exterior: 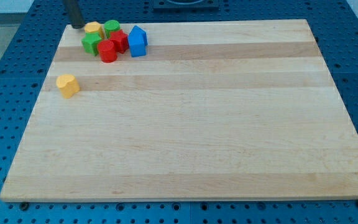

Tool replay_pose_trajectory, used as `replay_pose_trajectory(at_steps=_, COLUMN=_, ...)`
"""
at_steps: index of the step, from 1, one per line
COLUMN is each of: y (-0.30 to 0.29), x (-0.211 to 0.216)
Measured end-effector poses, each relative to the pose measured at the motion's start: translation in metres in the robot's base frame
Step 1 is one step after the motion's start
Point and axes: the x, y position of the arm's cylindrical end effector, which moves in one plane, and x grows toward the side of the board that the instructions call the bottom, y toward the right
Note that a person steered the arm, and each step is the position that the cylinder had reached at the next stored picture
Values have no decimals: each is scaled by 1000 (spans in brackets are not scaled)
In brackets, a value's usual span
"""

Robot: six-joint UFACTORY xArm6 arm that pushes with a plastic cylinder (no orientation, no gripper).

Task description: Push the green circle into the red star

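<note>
The green circle (112, 27) sits near the board's top left, in a tight cluster. The red star (119, 40) lies just below it, touching or nearly touching. A red cylinder (107, 51), a green star-like block (92, 43), a yellow block (93, 28) and two blue blocks complete the cluster. My tip (77, 25) is at the board's top left edge, just left of the yellow block and apart from the green circle.
A lone yellow block (68, 85) lies at the view's left, below the cluster. The wooden board (191, 124) rests on a blue perforated table (5, 74).
</note>
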Motion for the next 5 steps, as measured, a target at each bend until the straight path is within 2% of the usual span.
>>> replay_pose_trajectory(at_steps=1, y=53, x=1)
replay_pose_trajectory(at_steps=2, y=82, x=1)
replay_pose_trajectory(at_steps=3, y=98, x=0)
replay_pose_trajectory(at_steps=5, y=99, x=27)
